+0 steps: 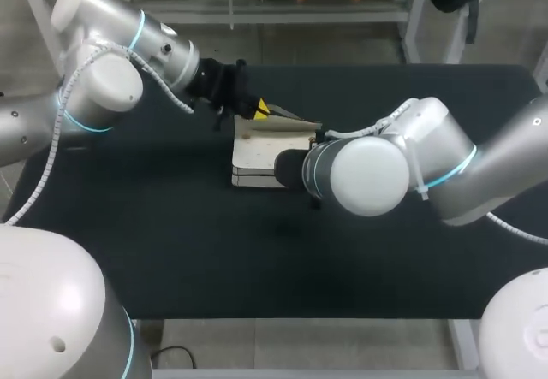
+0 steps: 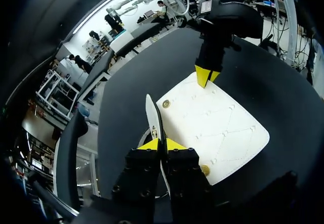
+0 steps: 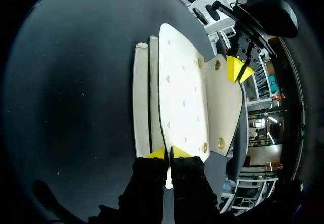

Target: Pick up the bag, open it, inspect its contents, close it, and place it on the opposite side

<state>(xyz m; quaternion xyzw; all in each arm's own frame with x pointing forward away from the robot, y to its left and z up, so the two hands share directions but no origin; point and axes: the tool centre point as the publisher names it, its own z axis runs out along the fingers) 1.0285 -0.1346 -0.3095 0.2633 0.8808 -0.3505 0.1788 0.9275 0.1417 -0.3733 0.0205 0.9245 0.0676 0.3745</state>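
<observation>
A white quilted bag [image 1: 257,152] lies on the black table [image 1: 171,251] in the middle. Its flap [image 2: 151,114] is lifted off the body [image 2: 212,128], baring gold snaps [image 2: 166,103]. My left gripper [image 2: 162,144] is shut on the flap's edge; the head view shows it [image 1: 260,109] at the bag's far side. My right gripper [image 3: 168,153] is shut on the near edge of the bag's body [image 3: 179,87], with the flap [image 3: 223,102] raised beside it and the left gripper [image 3: 236,68] at the flap's far end. In the head view my right arm [image 1: 368,174] hides its own fingers.
Nothing else lies on the dark tabletop. Both arms meet over the bag, the left one [image 1: 128,54] from the far left and the right one from the right. The table's front edge [image 1: 282,317] is well away from the bag.
</observation>
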